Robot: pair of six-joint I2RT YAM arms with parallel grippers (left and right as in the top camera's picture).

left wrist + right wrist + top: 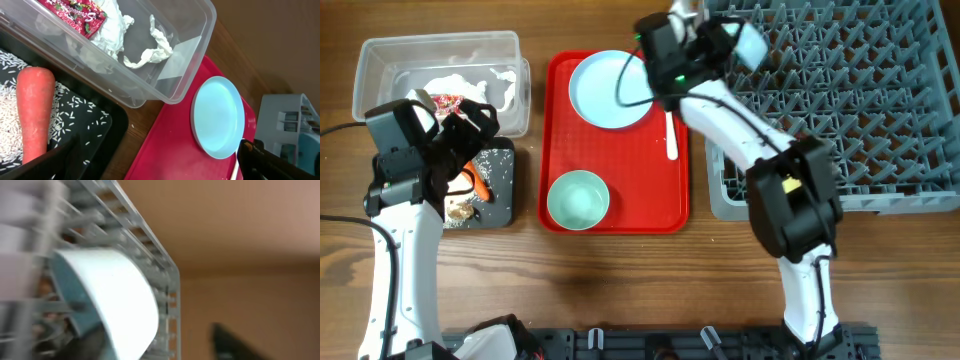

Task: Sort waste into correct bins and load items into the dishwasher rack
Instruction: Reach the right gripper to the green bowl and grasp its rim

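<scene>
The only printing in sight is on the red wrapper (75,15): white lettering on a speckled red ground, too creased and tilted to read. It lies in the clear tub (209,22) beside twisted, crumpled white paper (150,47). The left end effector (470,125) hovers over the near edge of that tub, where it meets the black tray (112,140). It is released, its fingers spread wide with nothing between them. The tray holds the orange carrot (34,115) amid scattered white rice grains (80,110), with a small brown scrap (460,210) at its near corner. The right end effector (725,35) reaches over the far left corner of the grey dishwasher rack (880,100). Its wrist view is blurred, but its fingers are opening. Just ahead of it, the small pale blue bowl (115,300) stands on edge among the pegs. On the red serving tray (160,155), in the middle of the desk (620,290), sit the pale blue plate (217,117), the pale green bowl (578,198) and the white spoon (671,135), which lies along the tray's right side.
</scene>
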